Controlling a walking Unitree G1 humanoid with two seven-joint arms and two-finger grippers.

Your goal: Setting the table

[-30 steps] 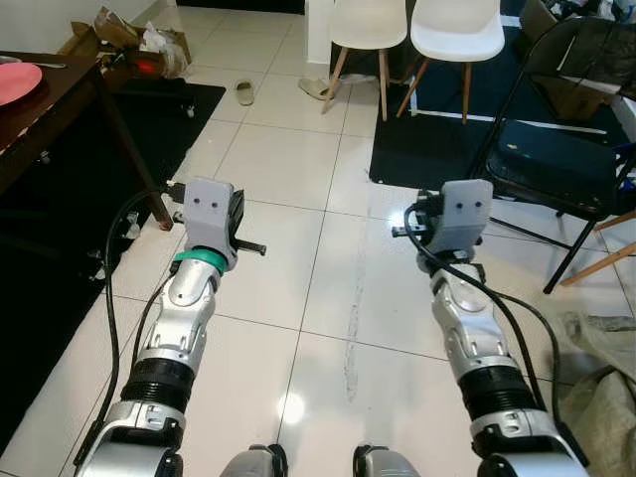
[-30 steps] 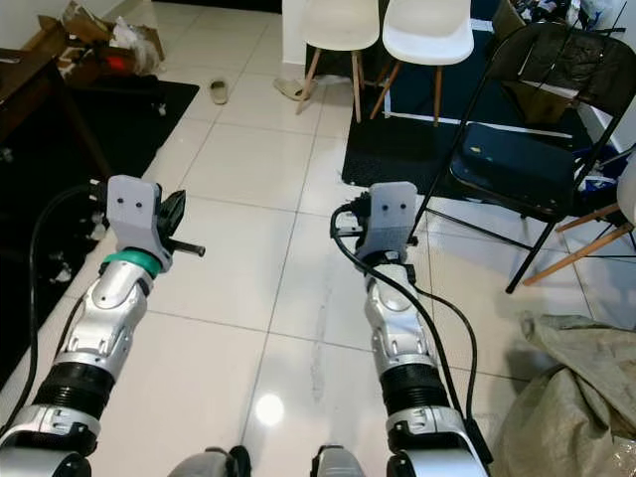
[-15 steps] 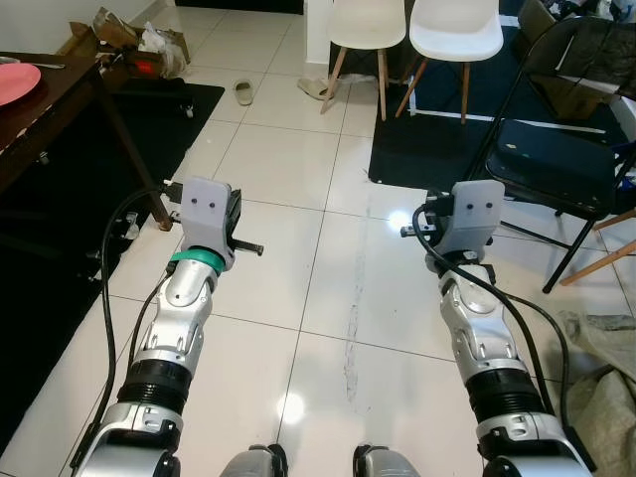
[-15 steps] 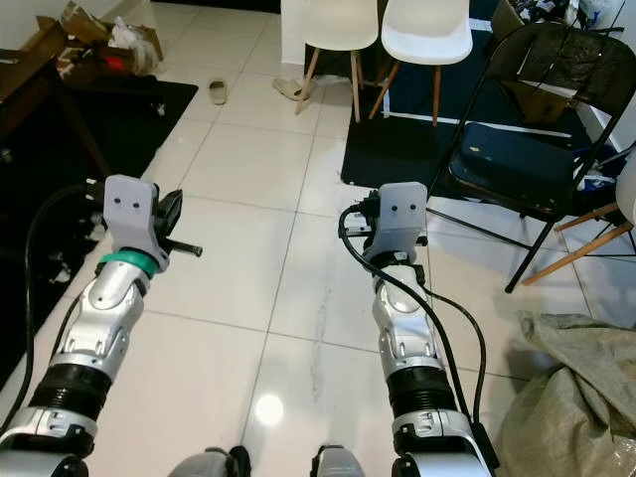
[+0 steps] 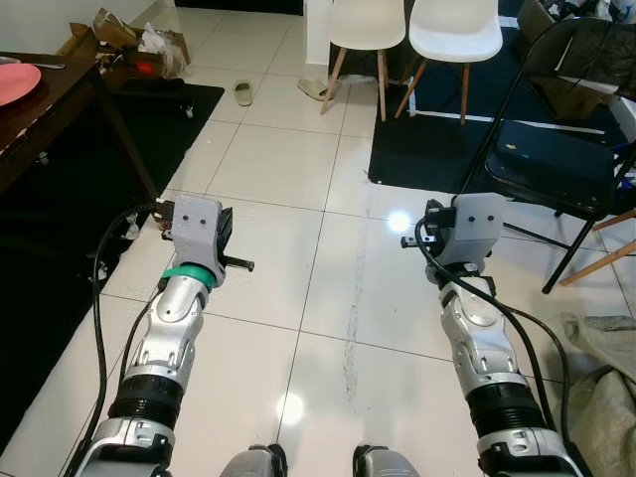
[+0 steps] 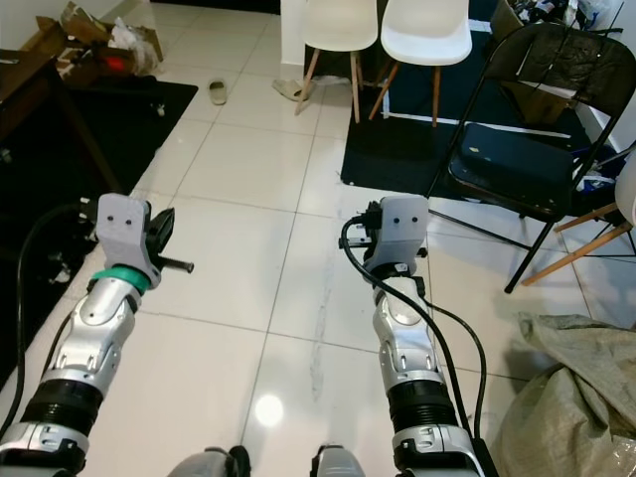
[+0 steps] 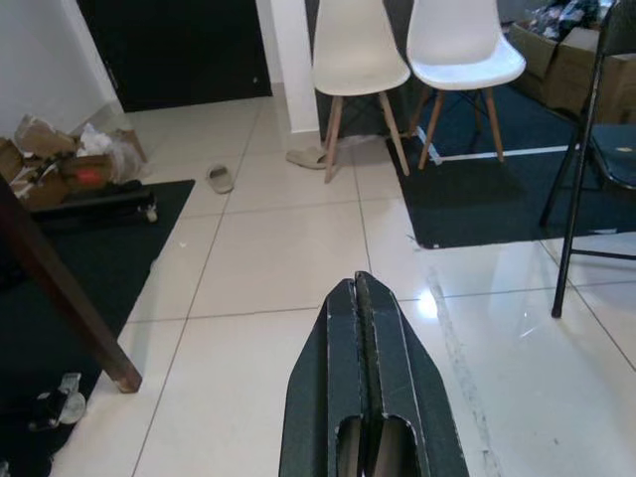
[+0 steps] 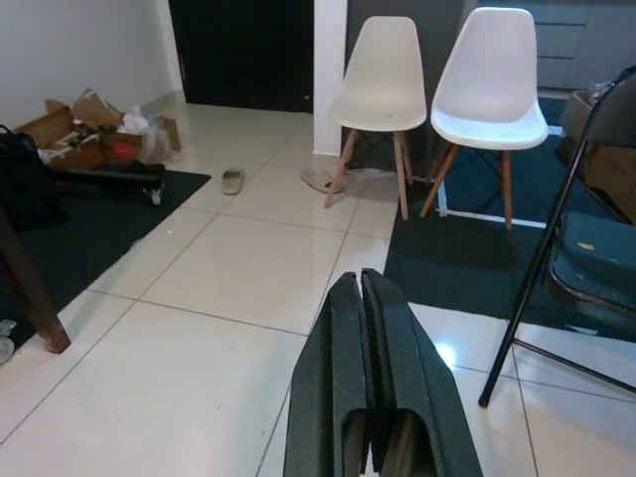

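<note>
Both my arms reach forward over white floor tiles. My left gripper [image 7: 362, 288] is shut with nothing between its black fingers, and so is my right gripper [image 8: 360, 283]. A dark wooden table [image 5: 45, 109] stands at the far left, its leg [image 7: 55, 288] on the tiles beside a black rug. A pink plate [image 5: 14, 81] lies on the table's top at the left edge of the left eye view.
Two white chairs [image 5: 417, 30] stand ahead near a dark blue rug [image 5: 427, 139]. A black folding chair [image 5: 556, 149] is at the right. Cardboard boxes and clutter [image 5: 129, 45] lie at the back left, slippers [image 5: 244, 92] on the tiles, and a grey sack [image 6: 576, 397] at the lower right.
Both arms have drawn back and lowered a little, the left one drifting left. The grippers stay shut.
</note>
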